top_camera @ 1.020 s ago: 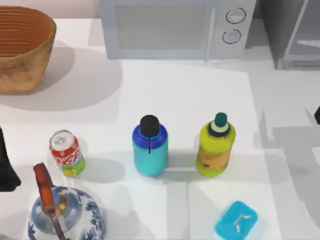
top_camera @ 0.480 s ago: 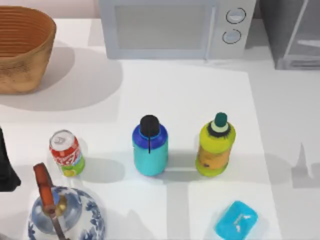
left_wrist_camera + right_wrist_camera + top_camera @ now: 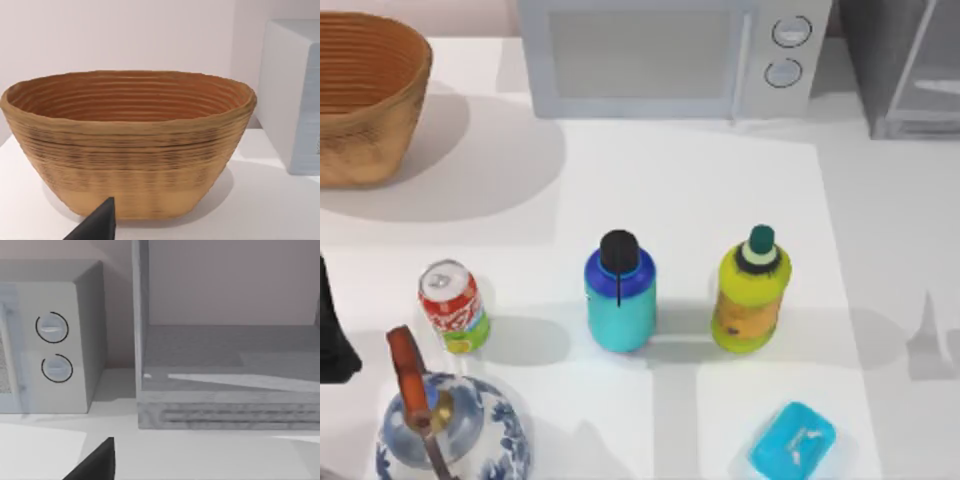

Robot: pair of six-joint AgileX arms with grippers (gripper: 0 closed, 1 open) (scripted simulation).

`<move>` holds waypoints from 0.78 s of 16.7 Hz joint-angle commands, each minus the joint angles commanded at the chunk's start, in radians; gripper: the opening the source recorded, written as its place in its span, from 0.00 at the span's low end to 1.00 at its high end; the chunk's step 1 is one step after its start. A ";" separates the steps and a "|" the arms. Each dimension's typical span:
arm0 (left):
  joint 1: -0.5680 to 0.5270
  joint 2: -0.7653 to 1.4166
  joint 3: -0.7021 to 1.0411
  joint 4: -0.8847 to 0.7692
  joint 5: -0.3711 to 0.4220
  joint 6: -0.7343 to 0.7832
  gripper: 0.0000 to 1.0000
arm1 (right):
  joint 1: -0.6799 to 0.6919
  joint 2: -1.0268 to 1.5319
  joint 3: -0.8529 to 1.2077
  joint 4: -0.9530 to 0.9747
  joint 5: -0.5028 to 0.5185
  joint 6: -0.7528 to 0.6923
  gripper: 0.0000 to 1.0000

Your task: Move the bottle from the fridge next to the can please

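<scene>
- Bottle (image 3: 620, 292) stood upright mid-bench, out of the fridge (image 3: 910, 65), btw the can (image 3: 452, 305) and the yellow-green bottle (image 3: 751, 290); touching neither.
- Can sat near the bench's (image 3: 700, 190) left edge, w/ a clear gap over to the bottle. Blue-white teapot (image 3: 445, 425) just in front of the can.
- Fridge at back right corner, beside the microwave (image 3: 670, 55); in right wrist view the fridge (image 3: 225, 375) interior looked empty, door swung open.
- Left arm (image 3: 332, 335) was a dark shape at the left edge; its tool's (image 3: 97, 225) tip showed in left wrist view, facing the basket (image 3: 127, 145). Can't tell if clenched or released.
- Right tool (image 3: 95, 462): only a dark tip in right wrist view, aimed at the fridge; grip state can't tell either.
- Judgement: placing looked done or nearly so; whether the gap counts as "next to" is arguable.
- If closing it up: grip the bottle low on the body, keep it vertical, slide or lift toward the can, stop short of touching. Mind the teapot handle and the can, which prob tips easily.
- Blue soap-like block (image 3: 793, 440) at front right was well out of the way.
</scene>
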 joint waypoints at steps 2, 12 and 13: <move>0.000 0.000 0.000 0.000 0.000 0.000 1.00 | -0.002 -0.027 0.023 -0.033 0.002 -0.001 1.00; 0.000 0.000 0.000 0.000 0.000 0.000 1.00 | -0.006 -0.417 0.342 -0.736 0.002 -0.005 1.00; 0.000 0.000 0.000 0.000 0.000 0.000 1.00 | -0.005 -0.463 0.380 -0.830 0.001 -0.006 1.00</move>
